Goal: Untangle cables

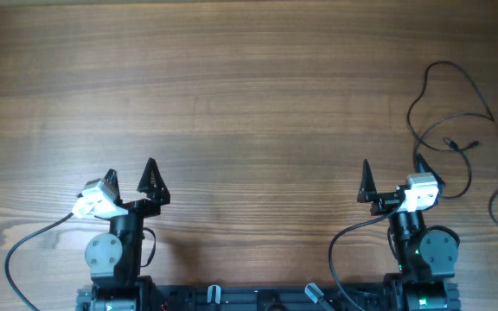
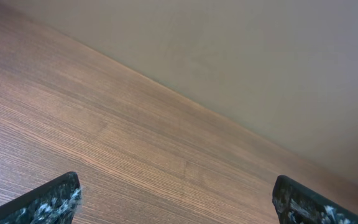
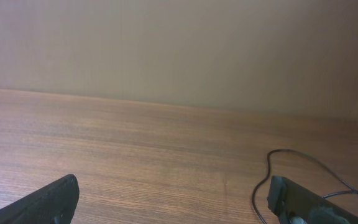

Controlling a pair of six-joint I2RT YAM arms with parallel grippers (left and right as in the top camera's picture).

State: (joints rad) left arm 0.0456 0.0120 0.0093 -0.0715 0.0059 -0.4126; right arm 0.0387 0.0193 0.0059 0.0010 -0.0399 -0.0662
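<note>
Cables [image 1: 453,142] in loose loops on table [image 1: 232,86] beside right tool [image 1: 393,170]

desk [image 1: 249,86]: brown wood grain, smooth, matt | cables [image 1: 456,142]: thin black plastic sheath | left hand [image 1: 130,169]: black matt plastic, white-speckled tips | wall [image 2: 260,50]: plain matt

There is one wooden table [image 1: 249,86] and two arms: left gripper [image 1: 130,169], right gripper [image 1: 393,164]. At the right edge of the frame, maybe three thin cables [image 1: 450,141].
</note>
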